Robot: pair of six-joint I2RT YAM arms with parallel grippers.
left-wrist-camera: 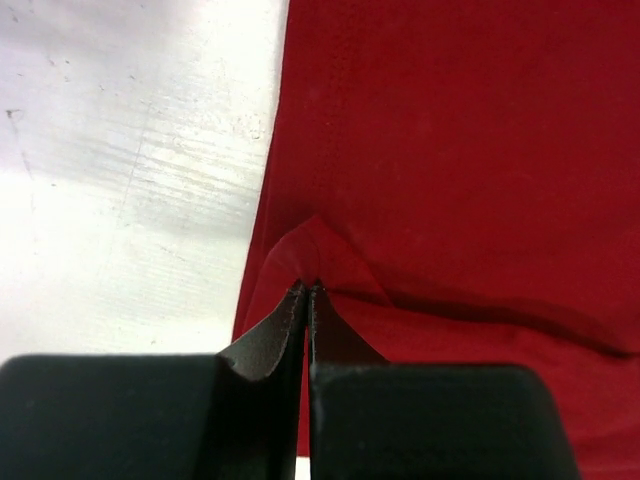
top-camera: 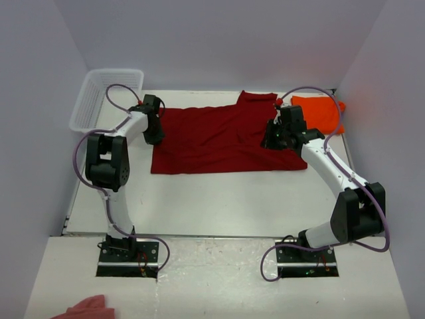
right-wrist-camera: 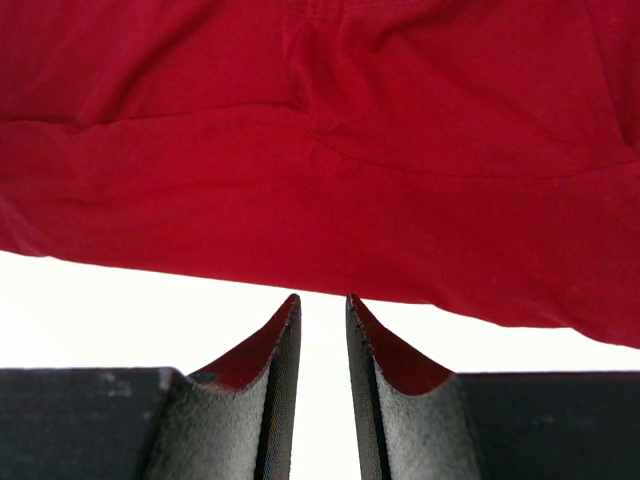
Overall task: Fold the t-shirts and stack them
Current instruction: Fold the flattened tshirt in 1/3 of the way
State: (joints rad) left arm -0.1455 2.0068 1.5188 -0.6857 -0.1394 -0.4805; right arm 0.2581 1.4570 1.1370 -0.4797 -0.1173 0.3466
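The dark crimson red t-shirt [top-camera: 212, 139] lies spread across the back of the white table, a sleeve sticking out at its far edge. The bright orange t-shirt [top-camera: 322, 111] is a small folded rectangle at the back right. My left gripper [top-camera: 154, 136] is at the red shirt's left edge; in the left wrist view it [left-wrist-camera: 308, 288] is shut on a pinched ridge of the red cloth [left-wrist-camera: 450, 150]. My right gripper [top-camera: 273, 141] is over the shirt's right part; in the right wrist view it [right-wrist-camera: 322, 300] is slightly open and empty, just short of the red cloth's edge [right-wrist-camera: 320, 180].
A clear plastic basket [top-camera: 99, 93] stands at the back left. A pale pink cloth scrap [top-camera: 89, 308] lies at the near left, below the arm bases. White walls close in the table on three sides. Bare table [top-camera: 219, 199] lies in front of the shirt.
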